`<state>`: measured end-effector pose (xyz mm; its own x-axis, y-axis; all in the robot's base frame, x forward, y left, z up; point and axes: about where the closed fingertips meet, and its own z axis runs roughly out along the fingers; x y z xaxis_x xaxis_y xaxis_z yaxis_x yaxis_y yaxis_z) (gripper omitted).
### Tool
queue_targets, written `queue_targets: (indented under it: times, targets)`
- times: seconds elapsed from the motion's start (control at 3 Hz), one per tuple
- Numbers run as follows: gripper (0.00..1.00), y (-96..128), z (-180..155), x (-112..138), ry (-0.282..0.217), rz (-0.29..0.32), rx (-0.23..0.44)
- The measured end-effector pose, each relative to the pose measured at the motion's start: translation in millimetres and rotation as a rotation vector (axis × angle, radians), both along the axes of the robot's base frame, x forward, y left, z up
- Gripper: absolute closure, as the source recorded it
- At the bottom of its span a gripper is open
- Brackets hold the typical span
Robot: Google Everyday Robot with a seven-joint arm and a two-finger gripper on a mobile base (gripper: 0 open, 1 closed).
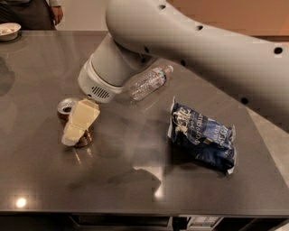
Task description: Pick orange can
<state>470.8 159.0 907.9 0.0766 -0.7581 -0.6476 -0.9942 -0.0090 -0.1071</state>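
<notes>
The orange can [67,108] stands upright on the dark table [135,180], left of the middle. Only its silver top and a bit of its base show. My gripper [76,124] hangs from the big white arm [180,40] and sits right at the can, its cream-coloured part covering the can's front and right side. The can still rests on the table.
A clear plastic bottle [146,83] lies on its side behind the arm. A blue chip bag [203,135] lies to the right. A white bowl [8,30] sits at the far left corner, with a person [31,11] behind it. The table's front edge runs along the bottom.
</notes>
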Motion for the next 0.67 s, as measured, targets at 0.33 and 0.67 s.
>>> queue_targets:
  times: [0.33, 0.67]
  targets:
    - [0.2, 7.4, -3.8, -1.7, 0.003, 0.02, -0.006]
    - [0.43, 10.4, -6.2, -1.8, 0.006, 0.032, -0.01]
